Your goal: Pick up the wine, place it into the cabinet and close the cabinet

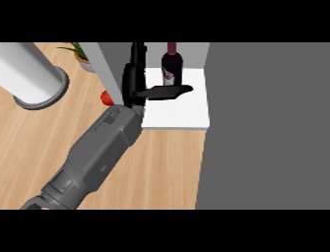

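Observation:
The dark wine bottle (pixel 172 66) with a red cap stands upright on the white cabinet shelf (pixel 178 115), near its back. My left hand (pixel 132 83) reaches up along the shelf's left side, beside the grey door panel (pixel 113 64). Its fingers are straight and it is open. The thumb (pixel 166 92) sticks out to the right, just in front of the bottle's base; I cannot tell whether it touches. Nothing is held. The right hand does not show.
A broad grey cabinet face (pixel 277 128) fills the right side. On the wooden floor (pixel 22 147) at the left stand a tall white cylinder (pixel 22 69), a small potted plant (pixel 80 53) and a red round thing (pixel 106 98) partly hidden by my forearm.

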Robot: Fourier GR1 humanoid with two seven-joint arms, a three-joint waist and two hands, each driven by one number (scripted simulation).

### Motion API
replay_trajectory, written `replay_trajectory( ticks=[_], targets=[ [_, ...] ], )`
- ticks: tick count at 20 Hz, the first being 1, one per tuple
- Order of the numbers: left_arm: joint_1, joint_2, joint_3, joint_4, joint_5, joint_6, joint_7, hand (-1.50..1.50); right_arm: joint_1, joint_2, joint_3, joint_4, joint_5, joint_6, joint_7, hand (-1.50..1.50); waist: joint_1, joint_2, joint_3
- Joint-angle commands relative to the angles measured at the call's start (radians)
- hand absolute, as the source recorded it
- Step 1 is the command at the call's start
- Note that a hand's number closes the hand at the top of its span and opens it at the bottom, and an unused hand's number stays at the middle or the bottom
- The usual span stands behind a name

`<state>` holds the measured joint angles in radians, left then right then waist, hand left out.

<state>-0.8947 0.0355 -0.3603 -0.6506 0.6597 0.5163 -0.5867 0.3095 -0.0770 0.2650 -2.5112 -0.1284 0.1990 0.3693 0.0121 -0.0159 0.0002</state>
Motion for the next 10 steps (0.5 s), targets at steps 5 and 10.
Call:
replay_trajectory(
  ticks=[5, 10],
  targets=[
    [0.254, 0.025, -0.110, -0.356, -0.037, 0.029, 0.082, -1.50, 0.074, -0.023, -0.007, -0.189, -0.067, 0.003, 0.029, -1.50, 0.002, 0.000, 0.000],
    [0.423, 0.045, -0.201, -0.631, -0.078, 0.115, 0.132, -1.50, 0.042, -0.046, -0.072, -0.120, -0.110, 0.018, 0.007, -1.50, 0.005, 0.004, 0.001]
  ],
)
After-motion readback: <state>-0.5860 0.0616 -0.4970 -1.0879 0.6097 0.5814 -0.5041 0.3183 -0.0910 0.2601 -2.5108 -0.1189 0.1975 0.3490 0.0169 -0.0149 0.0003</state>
